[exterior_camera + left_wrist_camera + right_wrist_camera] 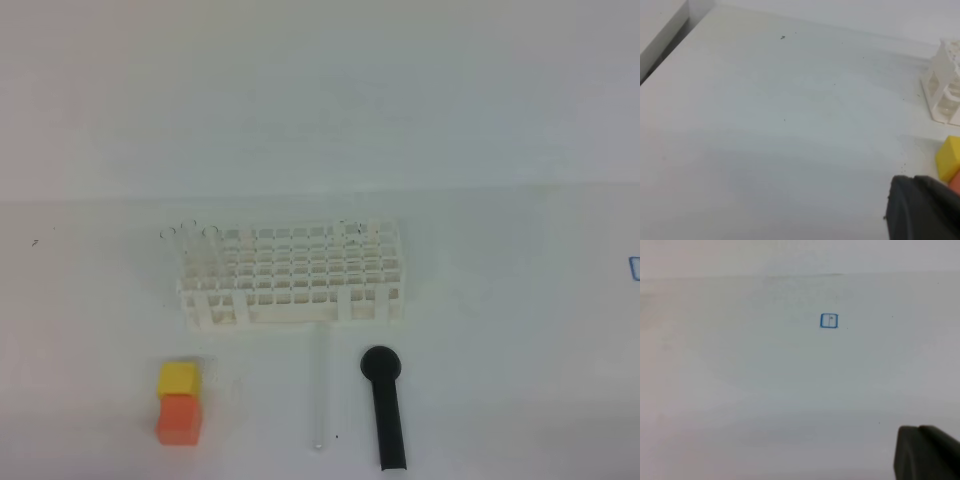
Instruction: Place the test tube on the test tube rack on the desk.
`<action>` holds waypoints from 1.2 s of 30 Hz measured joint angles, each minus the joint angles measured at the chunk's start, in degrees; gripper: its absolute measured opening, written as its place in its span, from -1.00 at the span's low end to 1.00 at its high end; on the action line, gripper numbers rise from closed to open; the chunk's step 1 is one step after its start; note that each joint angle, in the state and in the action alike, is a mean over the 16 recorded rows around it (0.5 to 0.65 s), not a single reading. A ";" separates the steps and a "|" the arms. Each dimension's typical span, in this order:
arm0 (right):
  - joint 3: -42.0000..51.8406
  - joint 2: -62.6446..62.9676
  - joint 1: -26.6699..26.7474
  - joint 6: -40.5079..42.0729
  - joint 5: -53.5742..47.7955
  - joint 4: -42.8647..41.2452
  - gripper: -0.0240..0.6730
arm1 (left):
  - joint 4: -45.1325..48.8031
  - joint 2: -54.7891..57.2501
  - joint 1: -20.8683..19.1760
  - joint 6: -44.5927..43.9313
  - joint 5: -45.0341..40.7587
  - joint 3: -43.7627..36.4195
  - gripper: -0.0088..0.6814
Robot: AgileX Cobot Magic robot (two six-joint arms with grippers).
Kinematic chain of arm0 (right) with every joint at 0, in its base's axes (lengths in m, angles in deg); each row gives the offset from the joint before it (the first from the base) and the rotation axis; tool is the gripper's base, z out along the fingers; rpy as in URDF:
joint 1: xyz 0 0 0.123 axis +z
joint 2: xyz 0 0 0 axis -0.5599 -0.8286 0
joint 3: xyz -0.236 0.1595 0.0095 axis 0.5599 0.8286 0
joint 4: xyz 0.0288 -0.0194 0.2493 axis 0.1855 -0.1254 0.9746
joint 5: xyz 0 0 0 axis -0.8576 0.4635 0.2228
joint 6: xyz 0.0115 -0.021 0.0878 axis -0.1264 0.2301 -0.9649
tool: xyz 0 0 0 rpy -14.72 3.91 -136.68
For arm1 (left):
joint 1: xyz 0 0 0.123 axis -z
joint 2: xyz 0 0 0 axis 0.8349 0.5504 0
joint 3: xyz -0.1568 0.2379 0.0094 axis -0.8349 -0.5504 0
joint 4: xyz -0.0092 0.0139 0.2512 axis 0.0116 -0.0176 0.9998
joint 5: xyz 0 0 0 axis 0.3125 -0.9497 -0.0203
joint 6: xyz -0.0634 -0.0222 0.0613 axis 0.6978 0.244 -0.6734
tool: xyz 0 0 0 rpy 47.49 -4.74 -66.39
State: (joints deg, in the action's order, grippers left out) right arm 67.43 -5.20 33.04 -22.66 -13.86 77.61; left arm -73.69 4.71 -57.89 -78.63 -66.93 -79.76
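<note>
The test tube (321, 390), thin and clear, lies flat on the white desk (500, 330) just in front of the test tube rack (290, 275). The white grid rack stands mid-desk with a few clear tubes (190, 240) upright at its left end; its corner also shows in the left wrist view (946, 85). Neither gripper appears in the exterior high view. Only a dark edge of my left gripper (922, 207) and of my right gripper (927, 452) shows in each wrist view, both shut and far from the tube.
A thick black rod with a round head (385, 405) lies right of the tube. A yellow block (179, 379) and an orange block (180, 419) sit front left. The yellow block (949, 157) is near my left gripper. A small blue square mark (829, 320) is on the desk.
</note>
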 joint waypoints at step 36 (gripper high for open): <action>0.03 0.00 0.00 0.00 0.52 -0.15 -0.94 | -2.62 1.18 -0.04 0.54 23.20 0.57 -0.98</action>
State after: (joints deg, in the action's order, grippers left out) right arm 67.46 -5.20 33.04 -22.66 -13.34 77.46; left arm -76.31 5.89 -57.93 -78.09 -43.73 -79.20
